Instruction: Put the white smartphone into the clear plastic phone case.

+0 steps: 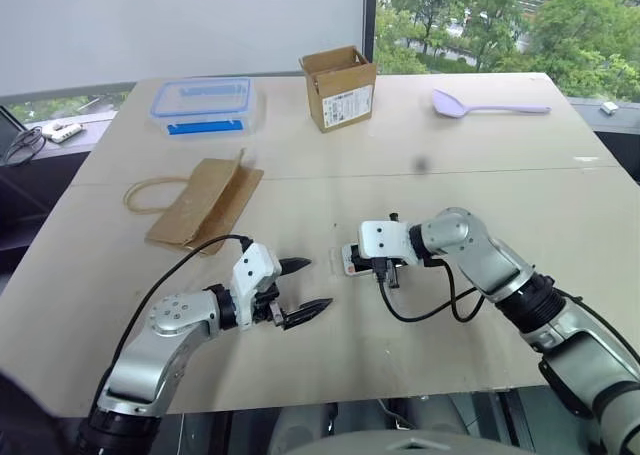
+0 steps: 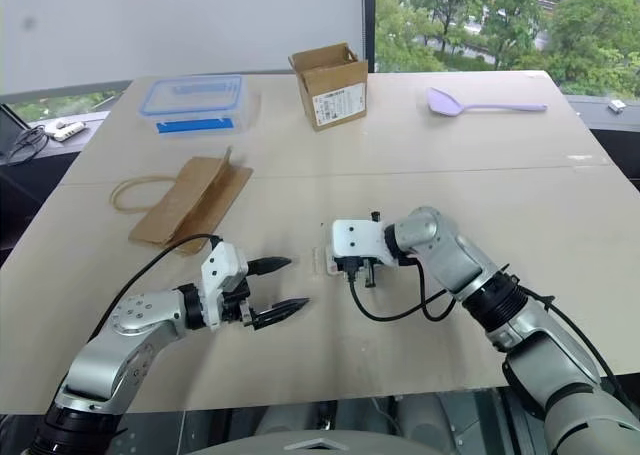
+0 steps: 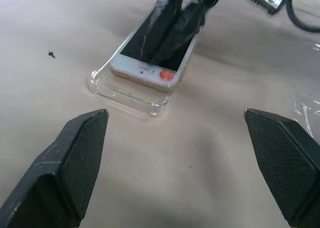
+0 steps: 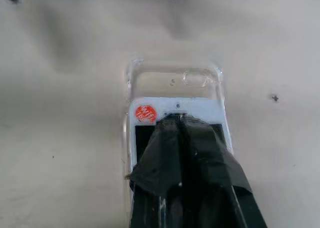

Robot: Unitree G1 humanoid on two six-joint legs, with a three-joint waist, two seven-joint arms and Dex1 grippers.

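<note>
Our clenched right hand [image 4: 181, 119] presses slim white smartphone [image 3: 150, 70] into clear plastic case [image 3: 125, 93], frame centre; left hand [image 1: 300, 290] released. Risk: phone sits short, case may skid w/ uneven push.

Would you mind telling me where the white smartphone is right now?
In the head views, the white smartphone lies near the table's front centre, resting partly in the clear plastic phone case, under the shut right end effector, right of the open left end effector.

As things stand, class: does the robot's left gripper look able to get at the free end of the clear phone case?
Probably yes. The left gripper is open and faces the clear phone case across bare table. The right gripper, shut, presses on the white smartphone farther along, leaving the near end free.
</note>
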